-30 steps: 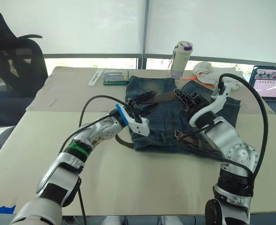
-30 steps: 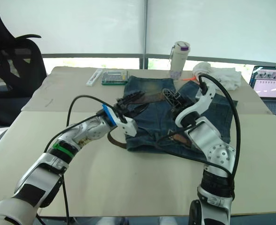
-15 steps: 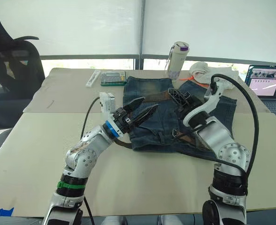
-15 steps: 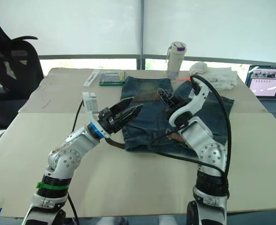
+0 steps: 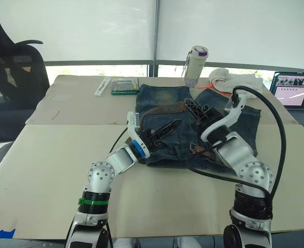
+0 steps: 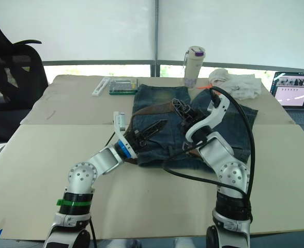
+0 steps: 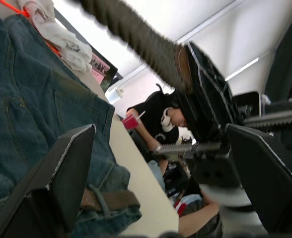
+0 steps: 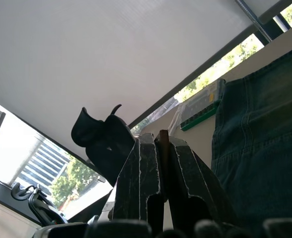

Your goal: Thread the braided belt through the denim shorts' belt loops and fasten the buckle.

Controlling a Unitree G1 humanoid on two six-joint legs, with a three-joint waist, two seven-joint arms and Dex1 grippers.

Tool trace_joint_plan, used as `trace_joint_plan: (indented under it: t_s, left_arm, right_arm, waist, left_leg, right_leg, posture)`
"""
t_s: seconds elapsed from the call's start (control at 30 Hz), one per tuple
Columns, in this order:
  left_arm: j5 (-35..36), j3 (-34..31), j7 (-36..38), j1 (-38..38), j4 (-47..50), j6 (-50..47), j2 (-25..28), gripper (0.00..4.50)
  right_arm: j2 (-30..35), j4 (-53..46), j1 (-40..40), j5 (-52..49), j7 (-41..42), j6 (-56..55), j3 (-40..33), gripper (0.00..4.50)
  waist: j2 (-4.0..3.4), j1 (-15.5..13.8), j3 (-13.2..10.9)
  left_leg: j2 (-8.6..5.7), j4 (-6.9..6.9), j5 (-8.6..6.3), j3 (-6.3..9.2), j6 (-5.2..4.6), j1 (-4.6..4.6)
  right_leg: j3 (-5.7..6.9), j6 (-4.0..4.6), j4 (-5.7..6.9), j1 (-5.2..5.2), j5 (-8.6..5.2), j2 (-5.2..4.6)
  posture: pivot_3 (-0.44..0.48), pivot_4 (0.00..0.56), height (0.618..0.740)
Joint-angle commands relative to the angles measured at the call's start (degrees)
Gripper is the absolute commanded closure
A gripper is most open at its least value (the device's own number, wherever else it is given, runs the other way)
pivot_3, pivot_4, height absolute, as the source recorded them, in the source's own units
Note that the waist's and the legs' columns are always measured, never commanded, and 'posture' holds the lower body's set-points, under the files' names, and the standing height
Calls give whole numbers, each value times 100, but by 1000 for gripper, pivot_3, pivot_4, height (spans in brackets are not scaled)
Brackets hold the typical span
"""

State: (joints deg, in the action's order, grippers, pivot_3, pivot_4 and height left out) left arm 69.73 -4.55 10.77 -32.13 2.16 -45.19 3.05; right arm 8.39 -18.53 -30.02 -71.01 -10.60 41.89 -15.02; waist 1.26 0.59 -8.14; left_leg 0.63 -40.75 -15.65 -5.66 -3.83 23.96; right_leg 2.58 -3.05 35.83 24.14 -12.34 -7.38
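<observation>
Denim shorts (image 5: 193,129) flat mid-worktop. My right tool (image 5: 196,107) clamped on braided belt (image 5: 165,109), lifted but slack. Left tool (image 5: 165,130) spread, empty, below it. I'd keep hold, regrip near a loop.

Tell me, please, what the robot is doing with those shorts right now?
It is working a braided belt onto denim shorts spread on the table. The right gripper is shut on the belt, holding a stretch of it lifted above the shorts. The left gripper hangs open over the waistband. The belt is not yet fastened.
</observation>
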Motion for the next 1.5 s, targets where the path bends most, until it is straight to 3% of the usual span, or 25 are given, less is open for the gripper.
trace_joint_plan:
  t_s: [0.03,0.17,0.63,0.77,0.87,1.0,1.13,1.27,1.5]
  left_arm:
    - [178,-334,-115,-199,-28,73,-163,48]
    - [393,-577,-189,-320,-79,-39,-260,48]
    - [148,-536,-271,-304,62,-178,-312,4473]
    - [43,-541,-322,-298,129,-203,-187,4473]
    - [78,-579,-494,-185,243,-394,-78,4500]
    - [-198,-365,-903,69,503,-653,54,4500]
    - [-356,-333,-1209,162,633,-696,10,4500]
    - [-521,-308,-1897,362,719,-1002,26,4500]
    - [-571,-307,-2572,613,809,-1228,-278,4500]
  right_arm:
    - [66,-329,80,-154,15,-23,0,4500]
    - [80,-329,160,-133,-2,-37,24,4500]
    - [245,-395,256,-320,186,84,161,4500]
    - [362,-391,355,-226,296,41,171,4500]
    - [773,-536,613,28,906,42,211,3383]
    - [2044,-945,1388,1568,2232,-414,627,2030]
    - [2727,-1159,1979,1923,3147,-467,663,654]
    - [3638,-1167,2739,2704,4049,-857,261,654]
    - [3613,-1016,2798,3050,4544,-1327,-17,654]
  waist:
    - [0,3,0]
    - [0,5,0]
    - [0,-9,0]
    - [0,-13,0]
    - [1,-21,0]
    - [0,-62,0]
    - [3,-110,-2]
    - [2,-155,-1]
    - [4,-153,-2]
  left_leg:
    - [0,0,0,0,0,0]
    - [1,0,0,-1,0,0]
    - [-1,0,0,-1,0,0]
    - [-2,0,-1,-1,-1,0]
    - [-1,0,-1,0,-2,1]
    - [-2,2,-6,-1,-10,1]
    - [-4,0,-6,-4,-11,2]
    - [-6,0,-9,7,-15,0]
    - [-5,0,-9,13,-15,-3]
  right_leg:
    - [0,0,-1,0,0,0]
    - [-2,0,-1,1,0,0]
    - [-4,0,-3,0,0,0]
    - [-4,1,-4,-1,0,0]
    - [-5,0,-6,-1,0,0]
    - [-11,-1,-11,-3,-1,0]
    - [-19,-2,-23,-2,-2,0]
    - [-21,-2,-67,-19,-1,2]
    - [-24,-1,-67,-22,1,5]
  posture:
    - [0,150,737]
    - [0,150,737]
    - [0,150,737]
    - [0,150,737]
    - [0,150,737]
    - [0,150,737]
    - [0,150,737]
    - [0,150,737]
    - [0,150,737]
